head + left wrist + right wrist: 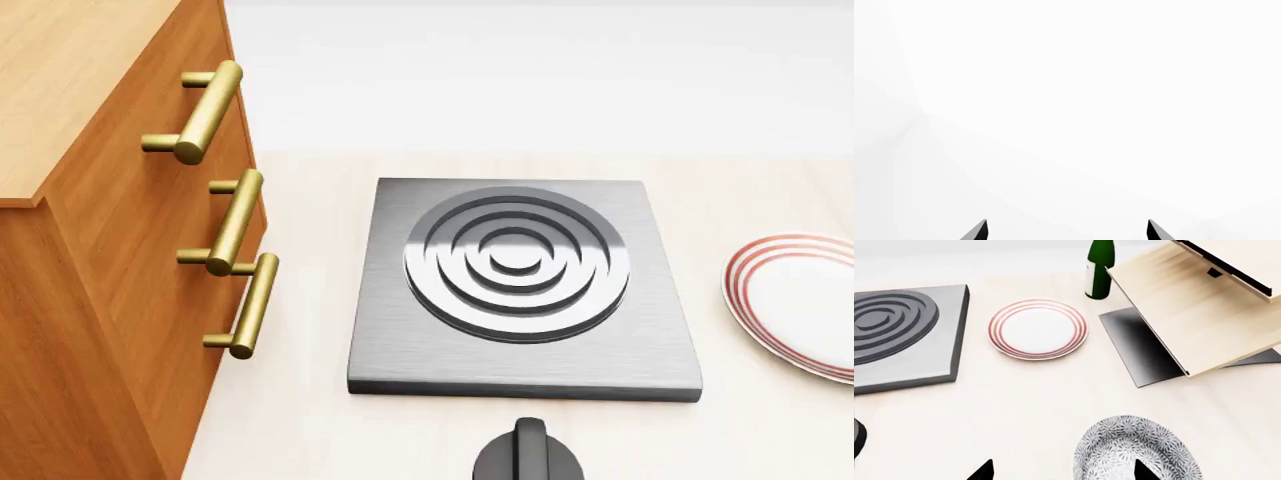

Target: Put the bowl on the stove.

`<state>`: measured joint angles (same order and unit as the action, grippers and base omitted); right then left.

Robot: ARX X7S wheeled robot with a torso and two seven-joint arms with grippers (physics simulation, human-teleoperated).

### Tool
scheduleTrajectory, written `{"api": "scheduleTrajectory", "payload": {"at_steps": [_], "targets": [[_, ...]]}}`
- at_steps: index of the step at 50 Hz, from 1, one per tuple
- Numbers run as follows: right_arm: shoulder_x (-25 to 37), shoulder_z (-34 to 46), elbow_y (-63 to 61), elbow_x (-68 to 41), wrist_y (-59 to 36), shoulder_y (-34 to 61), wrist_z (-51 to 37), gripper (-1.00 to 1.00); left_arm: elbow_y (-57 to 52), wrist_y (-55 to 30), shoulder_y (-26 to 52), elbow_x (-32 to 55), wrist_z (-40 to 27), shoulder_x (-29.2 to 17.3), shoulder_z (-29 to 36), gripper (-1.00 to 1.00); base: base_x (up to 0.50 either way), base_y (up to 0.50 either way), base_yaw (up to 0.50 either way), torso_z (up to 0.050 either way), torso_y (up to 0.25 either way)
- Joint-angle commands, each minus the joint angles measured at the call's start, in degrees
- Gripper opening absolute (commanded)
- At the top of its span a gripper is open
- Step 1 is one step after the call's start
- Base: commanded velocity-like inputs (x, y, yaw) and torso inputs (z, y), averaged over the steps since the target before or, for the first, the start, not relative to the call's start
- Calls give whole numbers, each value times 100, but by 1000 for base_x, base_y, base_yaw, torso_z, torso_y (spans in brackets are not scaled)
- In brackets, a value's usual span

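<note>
The bowl (1137, 452) sits on the pale table (1021, 400), and we see it only from our right wrist camera. Our right gripper (1061, 471) hangs just above it with its jaws spread wide, one tip over the bowl and one off to the side, holding nothing. The stove (523, 290) lies flat in the middle of our head view, with nothing on its round rings. A white plate (801, 300) with red rings rests to its right, between the stove and the bowl. A black knob (530, 455) sits in front of the stove. A wooden cabinet (94, 250) with gold handles stands on the left. Our left gripper (1067, 231) is spread wide too, facing only white.
</note>
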<state>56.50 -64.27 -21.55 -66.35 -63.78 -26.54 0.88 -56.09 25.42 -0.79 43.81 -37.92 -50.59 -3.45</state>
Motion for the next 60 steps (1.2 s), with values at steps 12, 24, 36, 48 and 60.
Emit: {"api": "scheduleTrajectory", "payload": {"at_steps": [12,24,36,48,60], "targets": [[19,1789,785,483,747,1031,-555,100,4,-2,-2,-93,141,89,-78,100,0,0,0,0,0],[-82,2168,1098,705,912,1292,-811,100,5,22,-16,-100,131,76,-78,100,0,0,0,0,0],[-193,2932,1456,951,1142,1804,-1012,100,23,8,15,-131,137,76,-13,100,0,0,0,0,0],[-382,3231,1614,1212,1384,1809,-983,100,29,11,35,-157,128,66,40,100,0,0,0,0,0],[-562,3559,1815,1395,1567,1937,-950,100,37,24,53,-181,117,57,99,100,0,0,0,0,0]]}}
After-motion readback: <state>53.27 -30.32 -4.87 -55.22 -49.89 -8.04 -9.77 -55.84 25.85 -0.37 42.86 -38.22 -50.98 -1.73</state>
